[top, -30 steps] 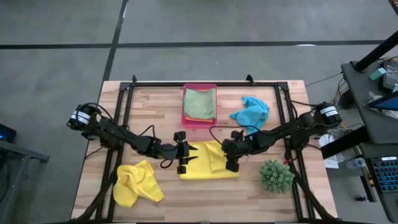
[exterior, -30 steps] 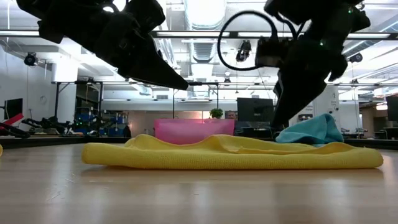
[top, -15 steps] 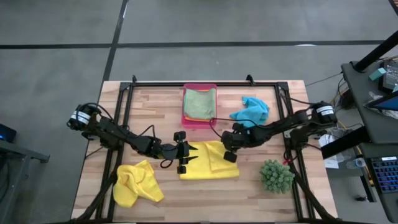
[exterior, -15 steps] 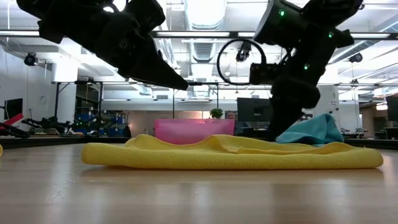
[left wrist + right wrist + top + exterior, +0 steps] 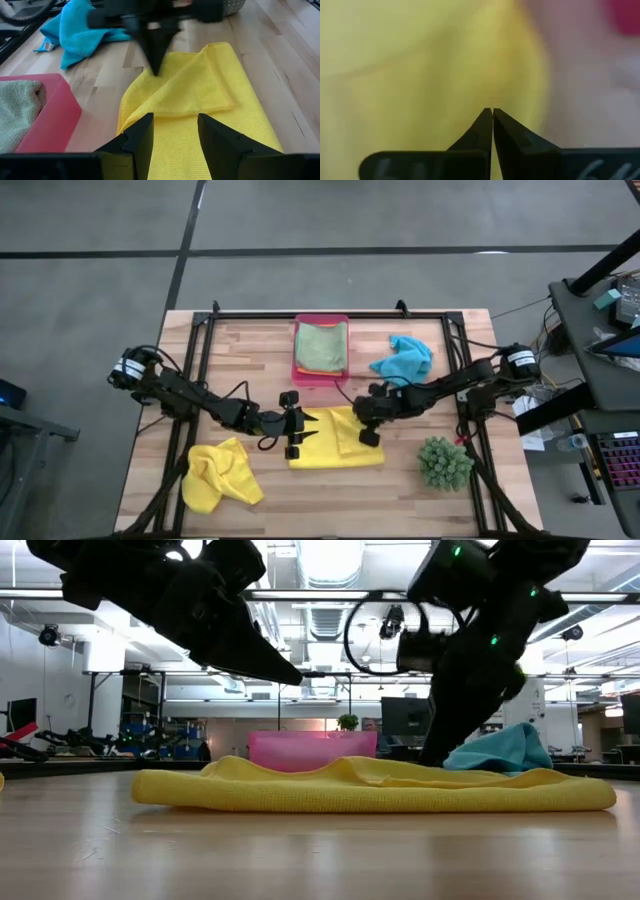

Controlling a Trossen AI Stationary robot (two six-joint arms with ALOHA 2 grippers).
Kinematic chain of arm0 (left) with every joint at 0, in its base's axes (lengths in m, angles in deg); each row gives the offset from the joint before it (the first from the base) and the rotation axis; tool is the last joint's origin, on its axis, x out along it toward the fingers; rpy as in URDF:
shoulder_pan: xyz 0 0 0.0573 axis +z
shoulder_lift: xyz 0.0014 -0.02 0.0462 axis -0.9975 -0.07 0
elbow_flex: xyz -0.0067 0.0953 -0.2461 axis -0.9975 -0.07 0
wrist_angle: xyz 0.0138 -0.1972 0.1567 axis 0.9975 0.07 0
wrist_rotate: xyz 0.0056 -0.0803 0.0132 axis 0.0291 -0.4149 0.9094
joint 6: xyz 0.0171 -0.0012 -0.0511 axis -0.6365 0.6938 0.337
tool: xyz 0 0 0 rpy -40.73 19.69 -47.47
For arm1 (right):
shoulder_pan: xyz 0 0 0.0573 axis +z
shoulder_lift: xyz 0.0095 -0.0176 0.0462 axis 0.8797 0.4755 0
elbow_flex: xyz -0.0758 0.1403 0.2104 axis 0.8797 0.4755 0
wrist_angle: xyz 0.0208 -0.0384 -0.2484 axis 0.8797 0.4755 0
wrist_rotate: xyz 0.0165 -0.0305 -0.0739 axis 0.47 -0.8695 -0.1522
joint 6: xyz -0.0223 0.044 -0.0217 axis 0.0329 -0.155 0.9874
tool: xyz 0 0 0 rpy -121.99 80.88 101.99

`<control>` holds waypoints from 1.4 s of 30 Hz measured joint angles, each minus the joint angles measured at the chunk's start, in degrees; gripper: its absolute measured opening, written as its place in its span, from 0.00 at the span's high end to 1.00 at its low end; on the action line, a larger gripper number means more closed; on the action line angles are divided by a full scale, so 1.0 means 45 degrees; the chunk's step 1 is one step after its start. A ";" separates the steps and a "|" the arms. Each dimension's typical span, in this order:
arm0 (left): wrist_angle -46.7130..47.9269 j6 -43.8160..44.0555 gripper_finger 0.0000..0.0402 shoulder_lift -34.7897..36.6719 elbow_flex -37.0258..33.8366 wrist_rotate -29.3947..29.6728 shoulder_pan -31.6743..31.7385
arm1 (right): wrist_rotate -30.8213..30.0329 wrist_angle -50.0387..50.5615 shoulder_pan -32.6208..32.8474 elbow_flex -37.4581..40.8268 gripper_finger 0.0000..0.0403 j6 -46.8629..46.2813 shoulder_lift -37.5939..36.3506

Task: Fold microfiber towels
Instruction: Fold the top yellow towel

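Note:
A yellow microfiber towel (image 5: 335,438) lies on the table's middle, with one flap (image 5: 200,85) folded over its top. My left gripper (image 5: 299,437) hovers open at the towel's left edge, its fingers over the cloth (image 5: 175,120). My right gripper (image 5: 366,436) is shut and slants down at the towel's right part (image 5: 156,70); whether its tips touch the cloth I cannot tell. A second yellow towel (image 5: 218,473) lies crumpled at the near left. A turquoise one (image 5: 403,358) lies bunched at the far right. A green one (image 5: 321,346) lies in the pink tray (image 5: 321,377).
A spiky green plant (image 5: 444,462) stands at the near right, close to my right arm. A black frame (image 5: 330,313) runs along the table's far edge and sides. Bare wood shows along the near edge, in front of the flat towel.
My right gripper has moved a little toward the table's left and down over the flat yellow towel, and its fingers have shut. The towel lies as it did before.

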 joint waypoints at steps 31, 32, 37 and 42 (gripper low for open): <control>-0.0005 0.0003 0.66 0.0000 -0.0044 0.0017 0.0017 | -0.0788 -0.0008 0.0571 0.0358 0.98 -0.0910 0.0822; -0.0003 0.0003 0.66 0.0000 -0.0044 0.0017 0.0017 | -0.0515 -0.0113 0.0554 0.0359 0.98 -0.0544 0.0779; -0.0005 0.0003 0.66 0.0000 -0.0044 0.0017 0.0017 | -0.2502 0.1191 0.0593 0.0255 0.98 -0.0592 0.0519; -0.0002 0.0002 0.66 0.0000 -0.0044 0.0022 0.0017 | -0.2839 0.1506 0.0531 0.0230 0.98 0.0043 -0.0104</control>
